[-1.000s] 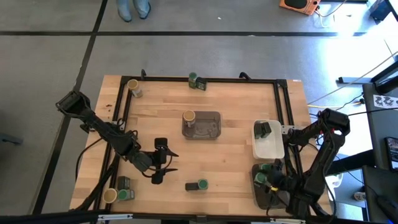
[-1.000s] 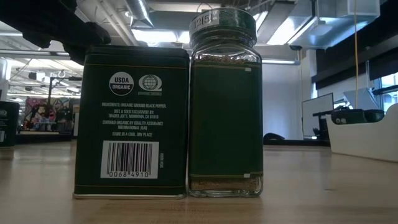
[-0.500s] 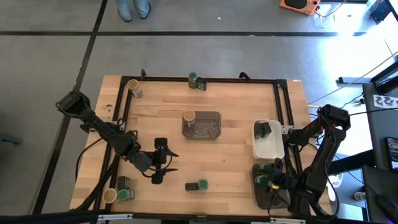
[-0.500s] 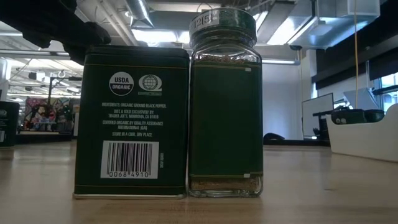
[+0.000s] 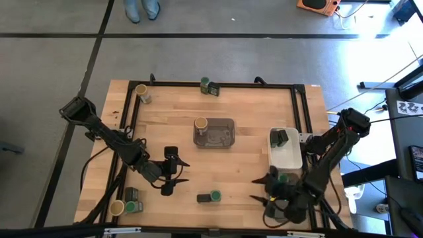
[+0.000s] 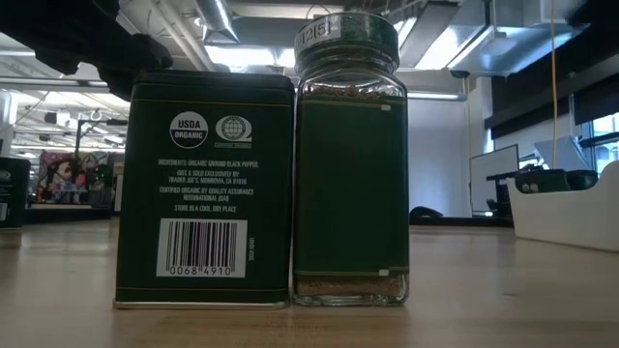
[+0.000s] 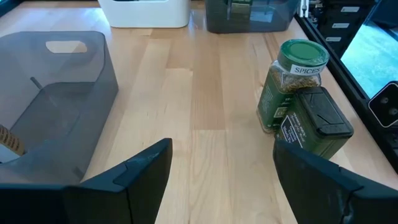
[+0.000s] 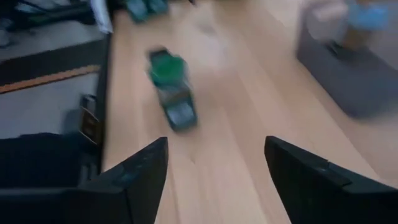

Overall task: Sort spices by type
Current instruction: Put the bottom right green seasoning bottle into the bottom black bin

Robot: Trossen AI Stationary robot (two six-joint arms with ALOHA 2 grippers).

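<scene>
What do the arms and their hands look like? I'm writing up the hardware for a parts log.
Both arms are dark, near black, built of jointed links with dark cables running along them. Each ends in a two-finger hand: left hand, right hand. In the wrist views the fingers are flat, angular, matte dark plates with bevelled edges. The right arm carries small yellow-green markings near its wrist.

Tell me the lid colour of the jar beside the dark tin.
Green, clearest in the left wrist view: jar lid, dark tin.

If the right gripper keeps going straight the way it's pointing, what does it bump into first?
Probably the green-lidded jar and the dark tin touching it. The open right gripper points toward that pair across bare table, with nothing between. How far off they are is hard to judge.
</scene>
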